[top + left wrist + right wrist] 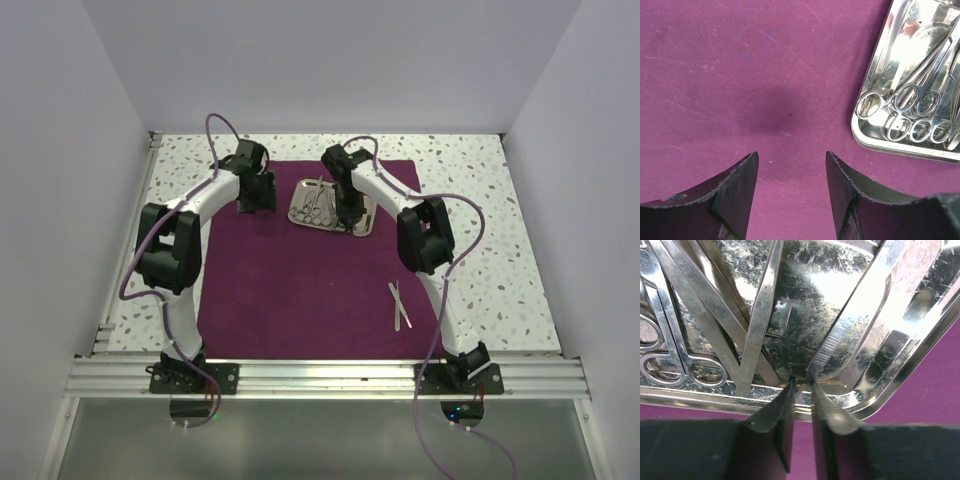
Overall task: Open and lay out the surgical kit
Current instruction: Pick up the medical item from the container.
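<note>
A dark purple cloth wrap [290, 280] lies spread flat across a speckled table [470, 170], with a small steel tray [296, 218] resting on its far half, a little right of centre. Two robot arms reach in from the near edge.

The right gripper [347, 212] is down over the right part of the tray. In the wrist view its fingers [775, 415] are drawn almost together at the tray's near rim [715, 400], their tips meeting the end of a thin flat steel instrument [840, 340] with a ribbed face. The view does not show whether that instrument is actually pinched.

The left gripper [255, 195] hangs over bare cloth just left of the tray. Its jaws are spread wide and hold nothing, with purple fabric [765, 75] showing between them.

Ring-handled scissors and forceps [905, 97] lie crowded together inside the tray [890, 147], their loops towards the left gripper. More flat blades and ring handles [670, 365] cross the tray floor on the right gripper's side.

Two slim steel instruments lie crossed on the near right part of the cloth, well apart from the tray and close beside the right arm's lower link.
</note>
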Motion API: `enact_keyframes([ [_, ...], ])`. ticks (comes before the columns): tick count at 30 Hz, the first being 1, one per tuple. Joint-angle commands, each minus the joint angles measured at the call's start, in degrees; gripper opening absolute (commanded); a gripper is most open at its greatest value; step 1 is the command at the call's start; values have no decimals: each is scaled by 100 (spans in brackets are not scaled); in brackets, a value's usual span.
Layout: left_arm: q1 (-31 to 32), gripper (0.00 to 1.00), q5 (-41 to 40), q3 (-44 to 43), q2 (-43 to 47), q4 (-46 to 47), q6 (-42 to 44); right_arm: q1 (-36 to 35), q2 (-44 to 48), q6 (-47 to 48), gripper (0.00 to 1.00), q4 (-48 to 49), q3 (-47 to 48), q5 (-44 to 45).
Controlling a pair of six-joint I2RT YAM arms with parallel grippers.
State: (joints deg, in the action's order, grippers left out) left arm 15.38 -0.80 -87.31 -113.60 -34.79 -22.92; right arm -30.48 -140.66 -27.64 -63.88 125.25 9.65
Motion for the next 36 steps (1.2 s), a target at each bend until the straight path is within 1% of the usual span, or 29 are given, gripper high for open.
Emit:
enact_keyframes([
  [1, -79, 60, 53, 56, 57, 227, 51, -55, -330, 4, 20, -266, -53, 63],
  [5, -114, 60, 53, 144, 119, 270, 51, -55, -304, -5, 18, 23, -439, 55],
  [7, -131, 60, 53, 153, 119, 279, 59, -46, -400, 13, 2, 33, -501, 72],
  [8, -131, 60, 53, 144, 119, 279, 59, -46, -427, 13, 0, -2, -502, 72],
  [11, -149, 60, 53, 144, 119, 288, 59, -46, -506, 57, 0, -72, -519, 20],
  [14, -166, 60, 53, 153, 128, 271, 59, -46, -340, 101, 0, -99, -537, 124],
  [18, -175, 60, 53, 214, 154, 297, 51, 7, 187, 110, 0, -116, -493, 370],
  [19, -175, 60, 53, 232, 145, 297, 42, 24, 440, 110, 0, -116, -467, 414],
  [20, -175, 60, 175, 232, 154, 306, 42, 42, 539, 127, 0, -186, -380, 467],
  [23, -175, 60, 203, 232, 145, 323, 24, 95, 978, 153, 0, -353, -204, 695],
  [27, -175, 60, 220, 214, 145, 332, 7, 165, 1532, 189, 0, -450, -343, 933],
  [31, -175, 61, 369, 188, 145, 393, -2, 174, 2269, 180, 0, -415, -1018, 960],
  [32, -167, 61, 396, 188, 154, 428, -2, 165, 2654, 154, 0, -319, -1490, 925],
  [33, -158, 62, 422, 188, 171, 455, -11, 165, 2849, 145, 0, -249, -1765, 899],
  [34, -140, 63, 449, 196, 206, 464, -37, 165, 3051, 92, 0, -118, -2350, 837],
  [36, -79, 64, 466, 179, 242, 551, -90, 165, 3717, 48, 0, 67, -2994, 741],
])
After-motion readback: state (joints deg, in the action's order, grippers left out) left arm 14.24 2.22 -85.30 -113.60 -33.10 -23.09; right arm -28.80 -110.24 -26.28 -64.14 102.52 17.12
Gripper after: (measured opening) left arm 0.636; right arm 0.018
